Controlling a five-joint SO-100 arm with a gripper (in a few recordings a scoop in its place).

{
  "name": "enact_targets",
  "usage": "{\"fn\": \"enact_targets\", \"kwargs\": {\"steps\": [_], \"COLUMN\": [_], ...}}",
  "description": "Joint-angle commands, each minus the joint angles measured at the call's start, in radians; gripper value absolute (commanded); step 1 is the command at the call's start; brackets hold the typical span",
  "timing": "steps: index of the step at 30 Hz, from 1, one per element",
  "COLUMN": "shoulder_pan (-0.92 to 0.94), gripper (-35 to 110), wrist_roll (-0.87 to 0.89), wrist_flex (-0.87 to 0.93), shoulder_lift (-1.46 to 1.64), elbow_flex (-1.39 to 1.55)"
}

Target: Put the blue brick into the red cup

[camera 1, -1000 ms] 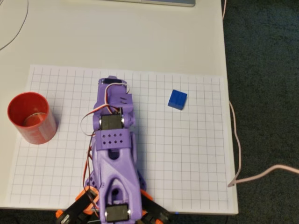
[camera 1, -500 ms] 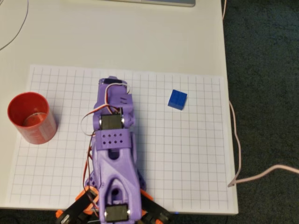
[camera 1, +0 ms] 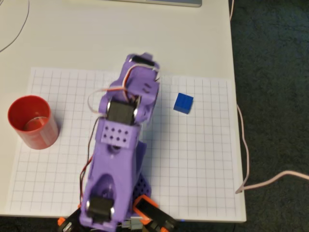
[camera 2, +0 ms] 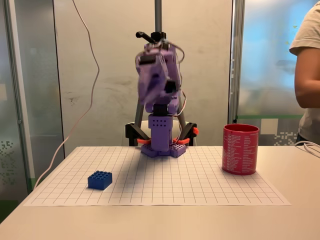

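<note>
The blue brick [camera 1: 183, 103] lies on the grid sheet, right of the purple arm in the overhead view and at front left [camera 2: 100, 180] in the fixed view. The red cup [camera 1: 31, 121] stands upright at the sheet's left edge from overhead, and to the right [camera 2: 240, 149] in the fixed view. My gripper [camera 1: 142, 72] is lifted well above the sheet [camera 2: 149, 92], swung toward the brick's side and still left of and above it. Motion blur and the wrist hide the fingers. I see nothing held.
The white grid sheet [camera 1: 203, 169] covers the table's near part. The table's right edge [camera 1: 233, 58] drops to dark floor, with a pink cable [camera 1: 246, 159] along it. A person [camera 2: 307, 75] stands behind the cup's side. A pole [camera 2: 158, 17] rises behind the arm.
The arm has lifted out of its folded pose and swung its wrist up and to the right in the overhead view, toward the blue brick. Brick and cup have not moved.
</note>
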Motion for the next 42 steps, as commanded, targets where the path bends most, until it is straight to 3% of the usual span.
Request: {"fn": "enact_targets", "kwargs": {"steps": [1,8,16,22,27,33,42], "shoulder_pan": [0.086,0.161,0.244,0.331,0.379,0.347,0.252], "gripper": [0,0,0,0,0,0,0], "wrist_roll": [-0.005,-0.052,-0.204,-0.272,-0.252,-0.181,-0.120], "wrist_flex": [0.183,0.506,0.506,0.439,0.347,0.249,0.100], "shoulder_lift": [-0.232,-0.724,-1.022,-1.140,-1.042,-0.963,-1.015], "elbow_flex": [-0.463,-1.069,-1.180,-1.019,-0.729,-0.457,-0.391]}}
